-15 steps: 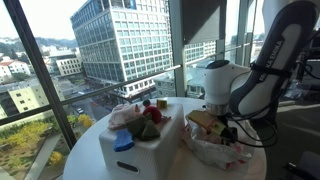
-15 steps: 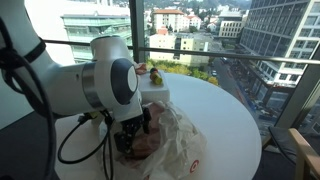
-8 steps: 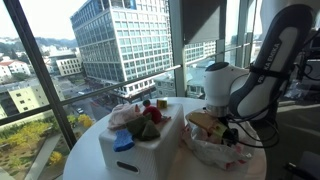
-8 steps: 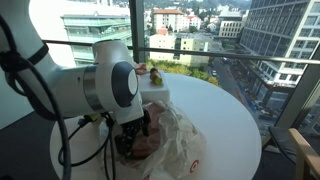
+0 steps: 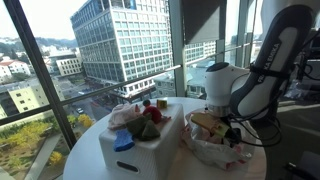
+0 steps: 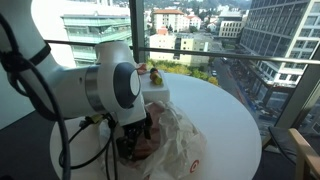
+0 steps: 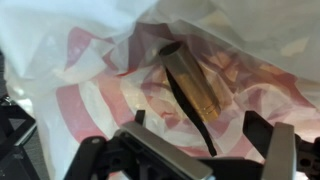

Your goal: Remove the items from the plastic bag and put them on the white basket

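The plastic bag [image 7: 90, 60], crinkled white with red stripes, lies open under my gripper [image 7: 200, 128]. Inside it lies a brownish-gold elongated item [image 7: 195, 82] with a dark edge, just ahead of the open jaws and not touched. In both exterior views the gripper [image 5: 226, 130] [image 6: 133, 142] points down into the bag [image 5: 205, 152] [image 6: 182, 140]. The white basket [image 5: 135, 152] [image 6: 160, 93] stands beside the bag and has red, green and blue items [image 5: 146, 118] on top.
Bag and basket sit on a round white table [image 6: 222, 112] right by tall window panes [image 5: 60, 60]. My bulky arm [image 6: 95, 85] hangs over the bag and hides part of it. Black cables [image 6: 70, 140] hang off the wrist.
The arm has shifted very slightly over the bag. The jaws have stayed open and nothing has been taken hold of.
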`<state>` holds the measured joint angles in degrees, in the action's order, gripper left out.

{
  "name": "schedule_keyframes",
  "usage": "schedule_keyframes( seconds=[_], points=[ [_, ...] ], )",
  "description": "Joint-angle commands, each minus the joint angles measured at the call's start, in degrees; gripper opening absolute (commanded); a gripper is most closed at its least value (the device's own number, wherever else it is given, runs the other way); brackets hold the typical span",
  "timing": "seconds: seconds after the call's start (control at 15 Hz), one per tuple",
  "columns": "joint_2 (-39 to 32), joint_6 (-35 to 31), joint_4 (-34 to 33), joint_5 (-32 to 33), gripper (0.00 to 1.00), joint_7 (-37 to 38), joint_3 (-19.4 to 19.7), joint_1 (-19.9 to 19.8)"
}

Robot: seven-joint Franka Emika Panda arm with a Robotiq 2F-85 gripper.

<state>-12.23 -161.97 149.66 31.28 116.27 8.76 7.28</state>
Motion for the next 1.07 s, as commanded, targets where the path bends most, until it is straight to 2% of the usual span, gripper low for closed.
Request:
schedule_keyframes(
  seconds=[0.0,0.47,0.67,1.0],
  points=[
    [-0.16,-0.11,-0.12,0.3,1.0,-4.08,0.99,-2.09],
    [-1.31,-5.57,2.41,-3.59,1.0,-25.1,-3.86,-8.72],
    [-1.89,-7.43,2.96,-2.66,1.0,-29.19,-5.09,-10.06],
    [-2.2,-9.13,2.26,-0.1,1.0,-30.11,-4.2,-8.89]
  ],
)
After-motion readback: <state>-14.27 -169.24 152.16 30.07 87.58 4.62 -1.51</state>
